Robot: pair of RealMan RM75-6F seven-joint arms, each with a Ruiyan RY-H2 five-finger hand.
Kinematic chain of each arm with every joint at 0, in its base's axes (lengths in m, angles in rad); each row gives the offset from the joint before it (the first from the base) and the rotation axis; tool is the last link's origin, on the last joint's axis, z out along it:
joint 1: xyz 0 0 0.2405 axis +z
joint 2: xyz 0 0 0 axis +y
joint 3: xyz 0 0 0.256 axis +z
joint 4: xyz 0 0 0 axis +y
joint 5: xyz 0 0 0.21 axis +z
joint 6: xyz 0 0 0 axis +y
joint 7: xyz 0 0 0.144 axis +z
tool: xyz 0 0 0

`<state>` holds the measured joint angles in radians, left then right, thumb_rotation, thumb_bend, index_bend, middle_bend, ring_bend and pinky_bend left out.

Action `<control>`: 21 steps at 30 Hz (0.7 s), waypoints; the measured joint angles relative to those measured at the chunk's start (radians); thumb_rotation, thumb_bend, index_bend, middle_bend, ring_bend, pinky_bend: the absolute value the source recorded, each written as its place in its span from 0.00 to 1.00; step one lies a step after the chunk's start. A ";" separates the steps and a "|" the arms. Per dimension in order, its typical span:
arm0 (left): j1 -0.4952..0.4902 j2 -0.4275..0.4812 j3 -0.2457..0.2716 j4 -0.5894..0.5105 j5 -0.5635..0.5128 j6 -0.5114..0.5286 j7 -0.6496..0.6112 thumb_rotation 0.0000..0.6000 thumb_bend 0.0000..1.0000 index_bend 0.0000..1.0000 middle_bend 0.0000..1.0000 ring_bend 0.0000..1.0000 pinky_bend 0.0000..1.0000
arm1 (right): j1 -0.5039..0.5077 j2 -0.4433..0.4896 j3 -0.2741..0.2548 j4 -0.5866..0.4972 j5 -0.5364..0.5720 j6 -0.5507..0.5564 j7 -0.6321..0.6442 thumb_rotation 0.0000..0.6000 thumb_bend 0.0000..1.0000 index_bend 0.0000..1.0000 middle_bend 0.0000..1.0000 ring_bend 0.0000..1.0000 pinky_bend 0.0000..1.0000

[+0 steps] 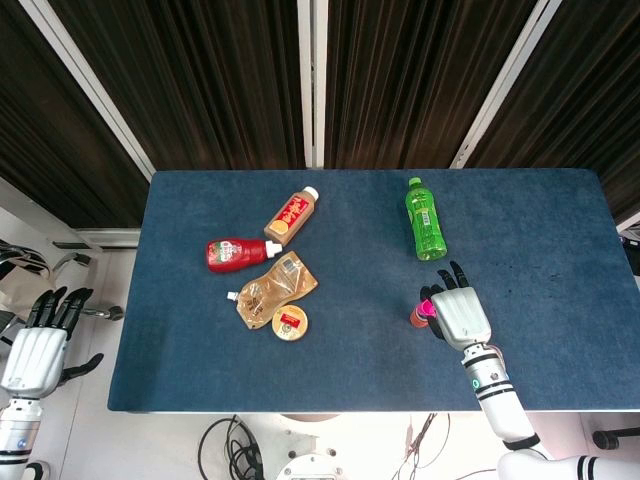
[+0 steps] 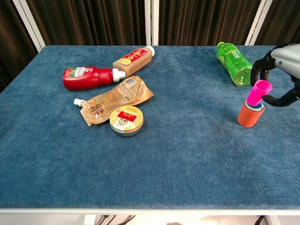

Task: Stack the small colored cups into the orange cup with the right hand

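The orange cup (image 2: 250, 116) stands upright on the blue table at the right, with a blue cup's rim (image 2: 255, 108) showing inside it. My right hand (image 2: 283, 72) pinches a pink cup (image 2: 258, 92) and holds it tilted in the mouth of the stack. In the head view the right hand (image 1: 460, 314) covers most of the cups; only a bit of the pink cup (image 1: 425, 306) and the orange cup (image 1: 416, 319) show. My left hand (image 1: 35, 340) hangs open off the table's left side, holding nothing.
A green bottle (image 2: 233, 63) lies just behind the cups. On the left half lie a brown bottle (image 2: 134, 58), a red ketchup bottle (image 2: 89, 76), a tan pouch (image 2: 114, 99) and a round tin (image 2: 126, 119). The table's right edge (image 1: 625, 280) is well away from my right hand.
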<state>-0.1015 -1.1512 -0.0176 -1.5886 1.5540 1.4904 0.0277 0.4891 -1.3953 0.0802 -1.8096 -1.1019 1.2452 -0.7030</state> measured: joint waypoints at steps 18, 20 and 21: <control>-0.005 0.002 -0.002 -0.003 0.001 -0.003 -0.005 1.00 0.13 0.08 0.10 0.00 0.05 | -0.020 0.054 -0.011 -0.054 -0.052 0.022 0.050 1.00 0.16 0.00 0.02 0.00 0.00; -0.007 0.000 -0.004 -0.003 -0.001 -0.005 -0.004 1.00 0.13 0.08 0.10 0.00 0.05 | -0.042 0.081 -0.020 -0.067 -0.090 0.050 0.085 1.00 0.15 0.00 0.02 0.00 0.00; -0.009 -0.001 -0.005 -0.004 -0.001 -0.006 -0.002 1.00 0.13 0.08 0.10 0.00 0.05 | -0.054 0.095 -0.026 -0.071 -0.109 0.063 0.100 1.00 0.15 0.00 0.01 0.00 0.00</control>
<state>-0.1106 -1.1520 -0.0228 -1.5923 1.5532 1.4840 0.0255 0.4354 -1.3000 0.0540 -1.8807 -1.2106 1.3084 -0.6026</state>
